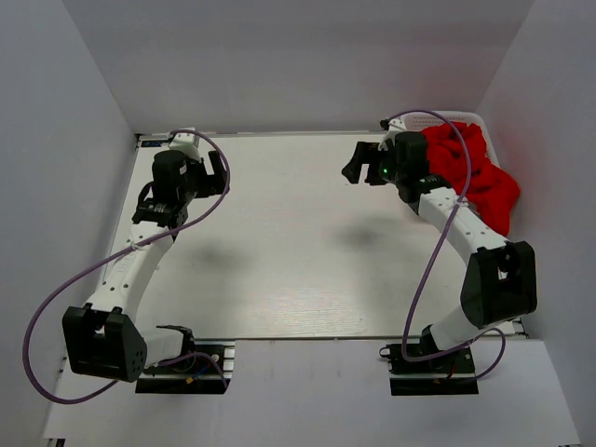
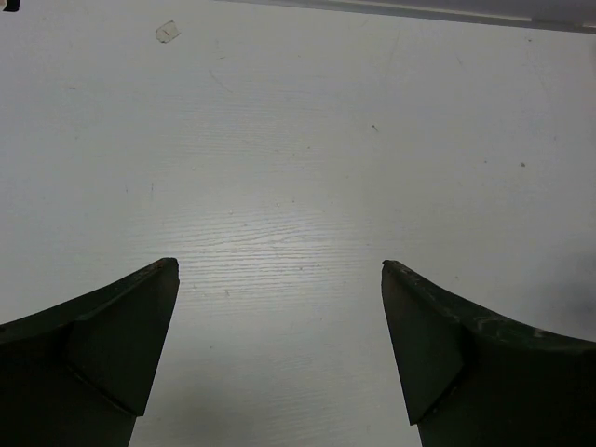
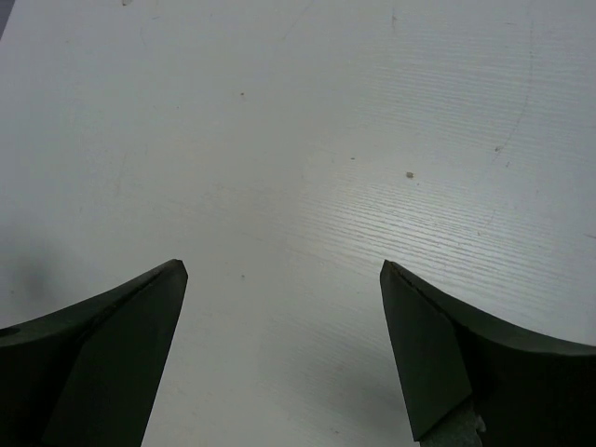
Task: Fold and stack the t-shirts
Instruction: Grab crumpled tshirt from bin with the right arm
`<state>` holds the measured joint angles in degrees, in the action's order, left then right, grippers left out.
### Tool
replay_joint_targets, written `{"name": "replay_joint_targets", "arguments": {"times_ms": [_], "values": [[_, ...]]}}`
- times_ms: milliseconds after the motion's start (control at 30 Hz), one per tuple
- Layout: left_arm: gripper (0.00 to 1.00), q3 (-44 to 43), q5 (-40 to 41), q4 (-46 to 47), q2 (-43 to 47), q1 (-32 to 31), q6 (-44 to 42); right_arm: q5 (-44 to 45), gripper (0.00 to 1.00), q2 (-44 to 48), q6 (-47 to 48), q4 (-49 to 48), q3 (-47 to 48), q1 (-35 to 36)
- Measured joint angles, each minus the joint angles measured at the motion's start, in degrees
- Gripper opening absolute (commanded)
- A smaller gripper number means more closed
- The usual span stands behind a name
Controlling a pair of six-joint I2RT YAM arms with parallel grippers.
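The red t-shirts (image 1: 475, 172) lie bunched in a heap in and over a white basket (image 1: 438, 117) at the far right corner of the table; I cannot tell one shirt from another. My right gripper (image 1: 358, 162) is open and empty above the table, just left of the heap. In the right wrist view its gripper (image 3: 284, 270) frames only bare white tabletop. My left gripper (image 1: 222, 166) is open and empty at the far left of the table. In the left wrist view its gripper (image 2: 279, 268) also shows only bare tabletop. No shirt shows in either wrist view.
The white table (image 1: 289, 251) is walled by grey panels at the left, back and right. Purple cables (image 1: 56, 307) loop off both arms. A small scrap of clear tape (image 2: 168, 32) lies on the table ahead of the left gripper.
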<state>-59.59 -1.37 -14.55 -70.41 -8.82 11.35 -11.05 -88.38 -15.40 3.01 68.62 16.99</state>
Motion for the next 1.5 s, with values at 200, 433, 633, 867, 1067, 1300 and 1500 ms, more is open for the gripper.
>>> {"name": "replay_joint_targets", "arguments": {"times_ms": [200, 433, 633, 867, 1067, 1300, 1500], "values": [[1.00, 1.8, 0.0, 0.3, 0.0, 0.0, -0.2, 0.6, 0.90, 0.0, -0.5, -0.1, -0.1, -0.1], [1.00, 2.5, -0.4, 0.3, 0.1, 0.0, 0.0, 13.5, 0.90, -4.5, -0.2, 8.9, 9.2, -1.3], [1.00, 4.8, -2.6, 1.3, 0.2, 0.0, 0.1, 22.2, 0.90, -12.8, -0.5, 17.6, 23.5, -7.9], [1.00, 5.2, -4.2, 2.4, 0.3, 0.0, 0.5, 26.6, 0.90, -19.7, 0.3, 22.5, 33.6, -17.5], [1.00, 5.6, -5.6, 3.0, 0.2, 0.0, 0.7, 26.6, 0.90, -31.2, 3.0, 23.9, 48.4, -23.5], [1.00, 5.6, -5.7, 3.4, -3.5, 0.0, 0.7, 24.7, 0.87, -38.2, 8.2, 20.3, 52.2, -25.2], [1.00, 5.6, -5.5, 3.4, -6.8, 0.0, 0.9, 24.3, 0.82, -41.9, 10.2, 19.1, 52.7, -25.0]]}}
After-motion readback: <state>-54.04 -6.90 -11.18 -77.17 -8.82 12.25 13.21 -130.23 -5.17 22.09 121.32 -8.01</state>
